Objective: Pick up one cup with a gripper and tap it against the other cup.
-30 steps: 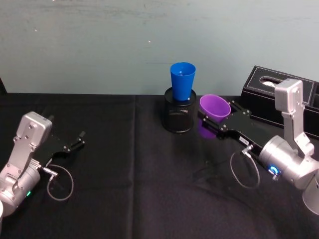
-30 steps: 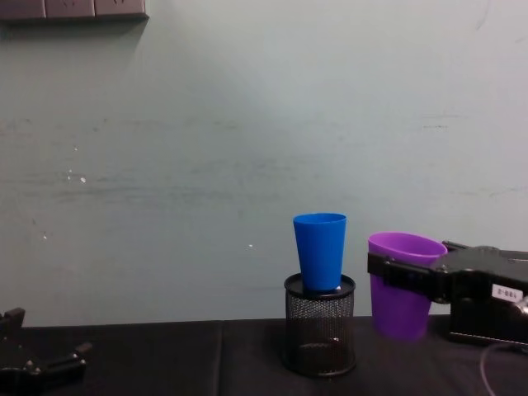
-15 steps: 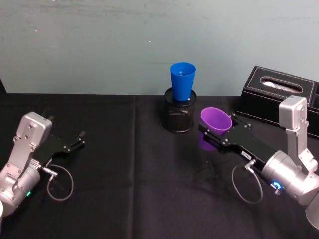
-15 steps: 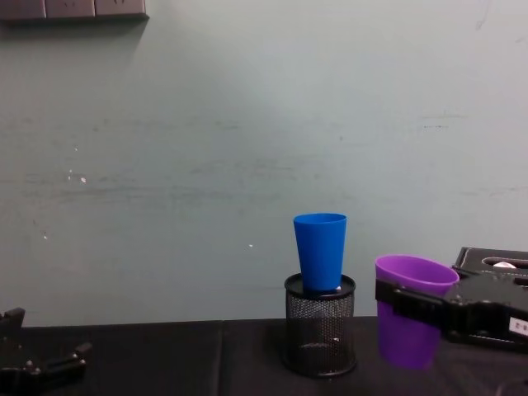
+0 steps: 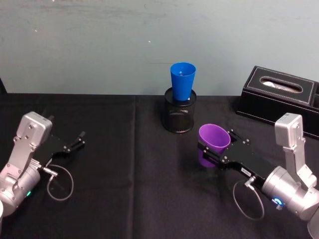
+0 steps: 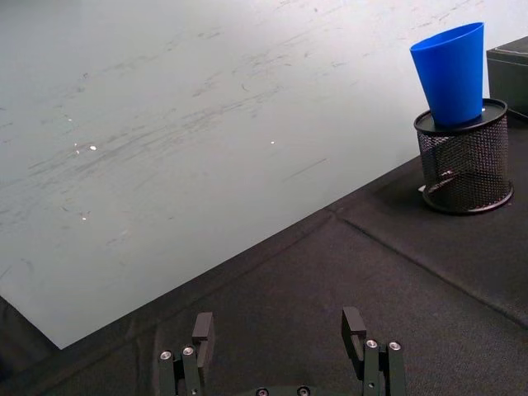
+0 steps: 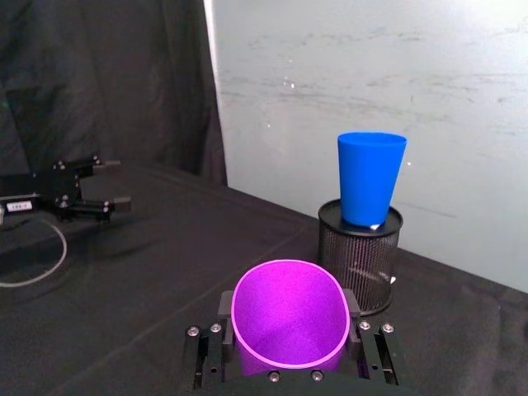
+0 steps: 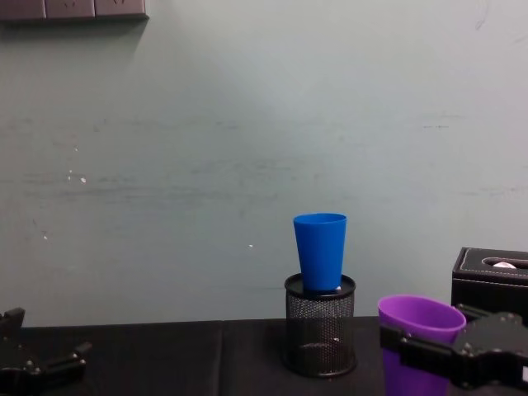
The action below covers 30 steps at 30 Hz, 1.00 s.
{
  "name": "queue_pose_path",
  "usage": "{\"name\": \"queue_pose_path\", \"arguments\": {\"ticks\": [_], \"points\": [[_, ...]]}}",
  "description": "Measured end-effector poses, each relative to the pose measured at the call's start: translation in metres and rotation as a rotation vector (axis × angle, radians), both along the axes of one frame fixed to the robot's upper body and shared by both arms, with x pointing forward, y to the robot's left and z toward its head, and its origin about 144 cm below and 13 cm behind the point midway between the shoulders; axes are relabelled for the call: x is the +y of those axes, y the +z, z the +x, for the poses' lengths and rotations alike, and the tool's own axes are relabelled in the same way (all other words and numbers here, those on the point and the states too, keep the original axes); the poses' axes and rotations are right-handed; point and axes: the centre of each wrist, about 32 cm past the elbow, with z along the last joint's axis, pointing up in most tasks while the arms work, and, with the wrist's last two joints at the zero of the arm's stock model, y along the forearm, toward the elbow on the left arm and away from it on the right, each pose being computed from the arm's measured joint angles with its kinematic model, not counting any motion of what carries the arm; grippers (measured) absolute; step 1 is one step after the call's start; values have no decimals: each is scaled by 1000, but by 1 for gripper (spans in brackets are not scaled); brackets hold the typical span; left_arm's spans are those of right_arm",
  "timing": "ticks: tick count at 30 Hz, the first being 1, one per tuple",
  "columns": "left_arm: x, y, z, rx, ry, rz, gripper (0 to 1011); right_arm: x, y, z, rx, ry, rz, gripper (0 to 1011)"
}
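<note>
1. Purple cup [image 5: 214,136] well apart from left gripper [image 5: 76,141], parked at near left over black cloth [image 5: 124,189], fingers spread wide, holding nothing.
2. Centre, far: blue cup [image 5: 182,79] upright on upturned black mesh pen holder [image 5: 179,118], touched by neither arm.
3. Right of that and nearer: purple cup, mouth up, clamped by its sides in right gripper [image 5: 218,146], jaws closed only as far as the cup's walls; clear gap to blue cup.
4. Far right: black tissue box [image 5: 279,94], no part in the job.
5. Judged from positions: grasp secured, cups apart, no tap under way; lowering purple cup to the table and letting go apparently the remaining step.
</note>
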Motion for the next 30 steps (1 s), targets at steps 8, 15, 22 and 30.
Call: {"name": "queue_pose_path", "arguments": {"ticks": [8,15,22,30], "points": [[0,0,0,0,0,0,1011,-2,-12,-5,9,1,-24,733],[0,0,0,0,0,0,1011,-2,-19,-5,23,10,-39,733],[0,0,0,0,0,0,1011,-2,-23,-3,35,13,-49,733],[0,0,0,0,0,0,1011,-2,-26,-1,47,14,-51,734]]}}
